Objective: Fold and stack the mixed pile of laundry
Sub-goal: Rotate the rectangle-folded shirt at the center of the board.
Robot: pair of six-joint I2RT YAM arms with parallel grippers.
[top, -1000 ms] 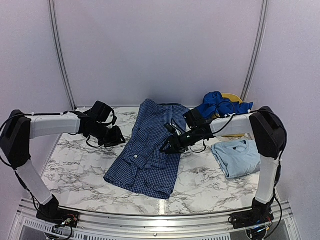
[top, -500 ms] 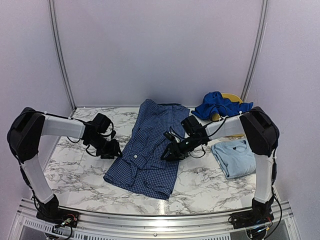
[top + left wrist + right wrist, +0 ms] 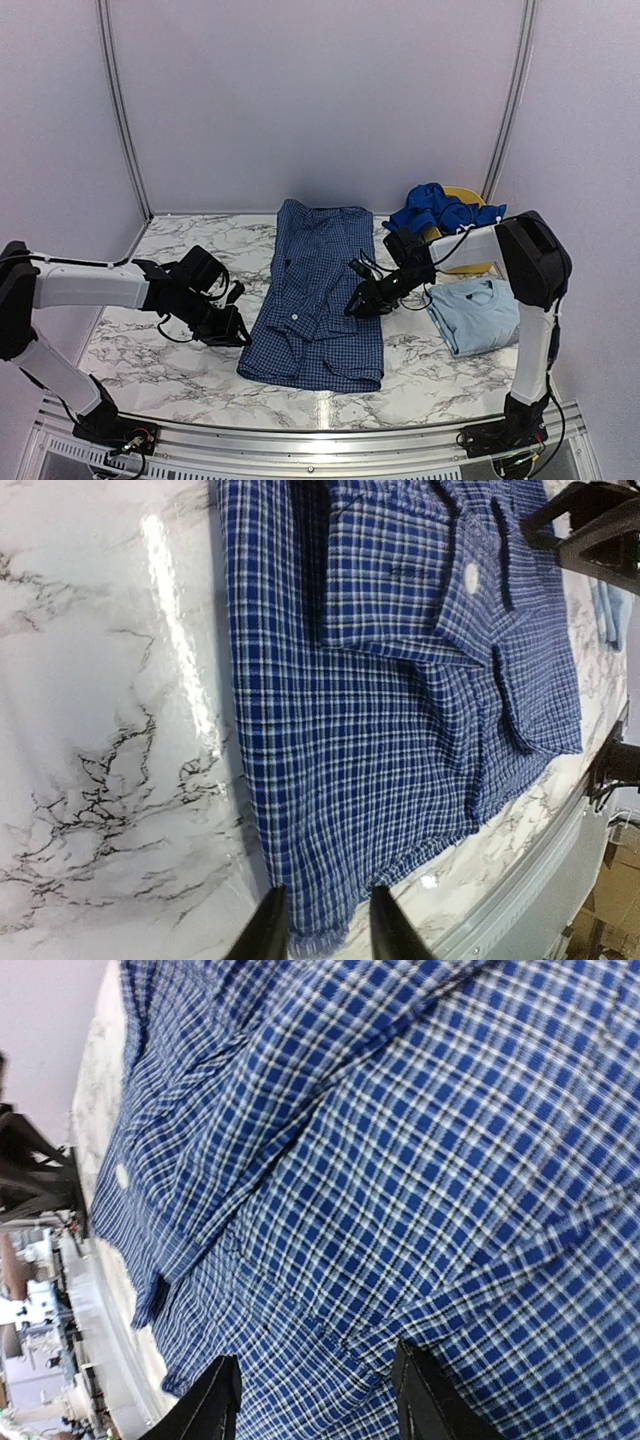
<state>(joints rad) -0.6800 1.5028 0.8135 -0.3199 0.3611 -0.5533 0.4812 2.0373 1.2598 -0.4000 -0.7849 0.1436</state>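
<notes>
**Step in hand:** flattening the navy-and-white checked shirt (image 3: 315, 300) for folding. It lies lengthwise in the middle of the marble-patterned counter (image 3: 140, 355), collar towards the far wall and hem towards the arms.

**Left hand** (image 3: 232, 325): low at the shirt's near-left hem corner. In its wrist view the fingers (image 3: 270, 925) straddle that corner, with cloth between them. They are not pinching it.

**Right hand** (image 3: 360, 305): at the shirt's right edge, about halfway along. Its fingers (image 3: 215, 1400) stand wide apart, with flat, unbunched cloth between them.

**Other laundry:** a pale blue T-shirt (image 3: 480, 315) lies folded on the right. A bright royal-blue piece (image 3: 440, 212) is heaped at the far right, against a yellow basket (image 3: 465, 195).

**Materials:** thin woven check, soft and limp. A sleeve or placket lies folded over the body in raised ridges, with a white button (image 3: 470, 577) showing. The hem is neatly finished. The counter is glossy and hard.

**Next move, as judged:** a firm hold on both edges, then one side carried across evenly, since the loose layers are likely to slip.
</notes>
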